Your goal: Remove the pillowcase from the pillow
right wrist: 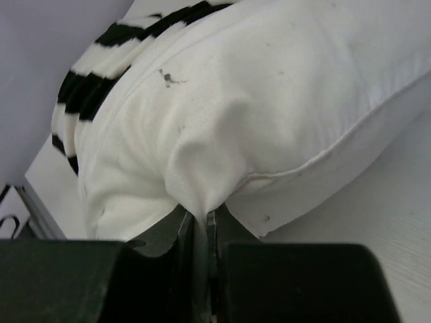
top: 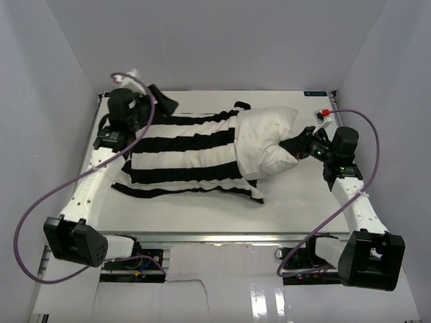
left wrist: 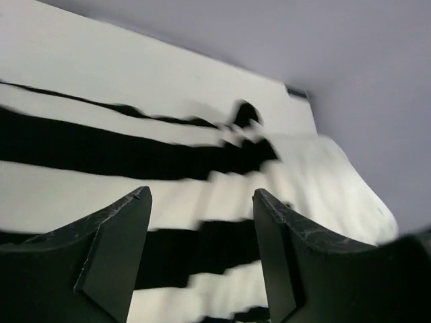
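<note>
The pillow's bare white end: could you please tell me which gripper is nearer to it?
Right. The right gripper is shut on a fold of the pillow at that end; the left gripper hangs open over the striped pillowcase at the opposite end.

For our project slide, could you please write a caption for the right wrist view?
Right gripper pinches a fold of the off-white pillow, striped pillowcase covering its far end.

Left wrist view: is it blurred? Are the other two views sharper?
Left wrist: yes, the striped pillowcase is smeared, though the left claw is crisp. Right wrist: the pillow is sharp, its seam clear. Top external: sharp, evenly lit, soft shadows.
</note>
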